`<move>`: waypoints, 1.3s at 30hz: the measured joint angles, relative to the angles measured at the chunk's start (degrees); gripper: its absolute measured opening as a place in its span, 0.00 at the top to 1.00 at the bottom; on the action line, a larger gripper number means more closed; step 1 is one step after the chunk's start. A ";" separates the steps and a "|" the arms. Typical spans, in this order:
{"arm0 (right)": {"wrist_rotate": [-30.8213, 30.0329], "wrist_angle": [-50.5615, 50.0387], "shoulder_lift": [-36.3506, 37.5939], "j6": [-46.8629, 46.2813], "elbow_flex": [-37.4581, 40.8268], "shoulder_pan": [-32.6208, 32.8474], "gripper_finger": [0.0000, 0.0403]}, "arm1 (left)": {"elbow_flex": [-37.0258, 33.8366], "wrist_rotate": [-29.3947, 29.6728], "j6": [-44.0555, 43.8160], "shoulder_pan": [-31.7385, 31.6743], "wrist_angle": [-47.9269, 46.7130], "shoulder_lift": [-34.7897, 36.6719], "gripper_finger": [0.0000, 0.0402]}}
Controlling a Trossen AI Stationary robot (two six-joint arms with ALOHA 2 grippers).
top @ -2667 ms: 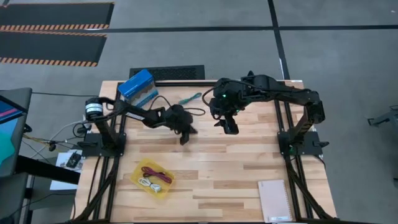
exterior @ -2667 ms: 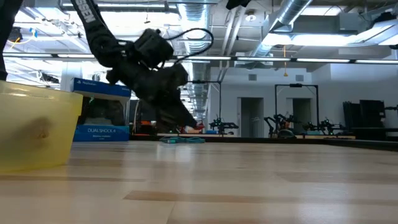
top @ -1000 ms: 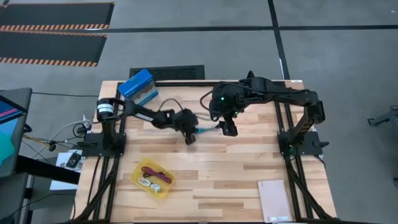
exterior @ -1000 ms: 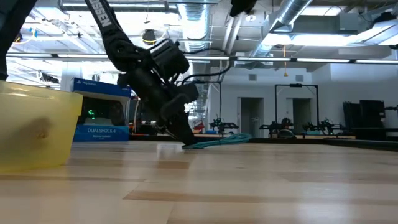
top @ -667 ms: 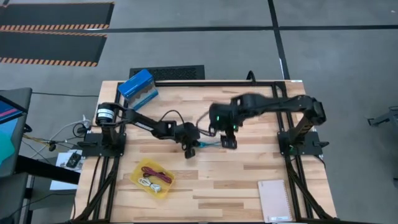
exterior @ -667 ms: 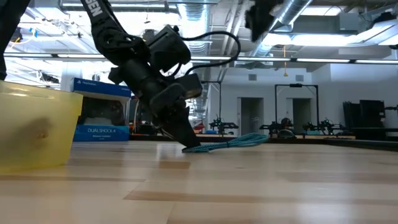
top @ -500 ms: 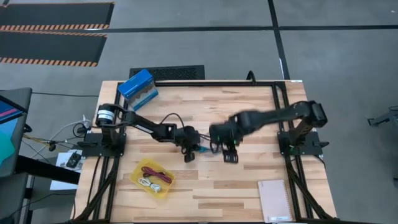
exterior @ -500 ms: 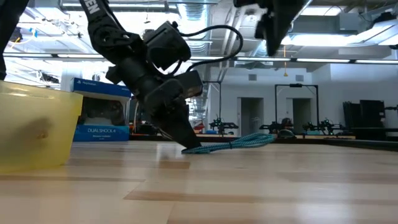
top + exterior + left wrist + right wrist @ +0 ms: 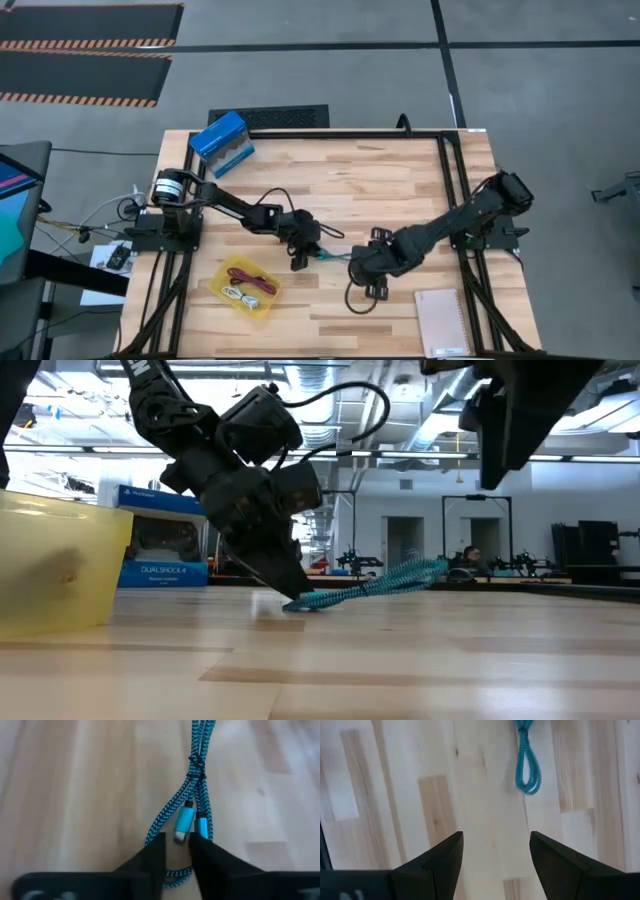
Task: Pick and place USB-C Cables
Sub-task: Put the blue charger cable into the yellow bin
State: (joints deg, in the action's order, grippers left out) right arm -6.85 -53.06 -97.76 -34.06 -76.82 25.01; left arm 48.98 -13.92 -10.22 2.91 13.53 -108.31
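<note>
One cable in play: the teal cable [image 9: 330, 256] lies on the table [image 9: 400, 180] mid-board, its near end being let go by the left gripper [image 9: 299, 262], the rest trailing toward the right gripper [image 9: 372, 290].

- Left jaws are opening around the bundle's near end, just behind the two connectors [image 9: 192, 823].
- Right jaws are spread wide, holding nothing, hovering above the board just short of the cable's far loop [image 9: 527, 767].
- The yellow tray [image 9: 246, 287] sits near the front left, already holding a dark red cable [image 9: 255, 280] and a white one [image 9: 236, 294].

My read: you're letting go of teal on the board.
</note>
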 joint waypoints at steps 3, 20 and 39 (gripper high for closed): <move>-2.18 3.20 -0.01 -0.17 0.70 0.91 0.37 | 0.01 -2.19 -0.70 0.09 -0.28 1.04 0.67; -15.21 24.05 0.01 3.06 7.90 -1.92 0.37 | 0.25 5.15 -0.54 2.61 -15.06 19.27 0.53; -20.88 50.54 -1.81 -0.08 25.84 -2.44 0.37 | 0.32 26.17 -3.00 15.60 -27.23 31.97 0.53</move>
State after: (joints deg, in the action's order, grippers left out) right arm -27.73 -2.52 -99.57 -34.14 -50.99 22.57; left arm 49.30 12.25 -13.23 18.51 -13.70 -76.34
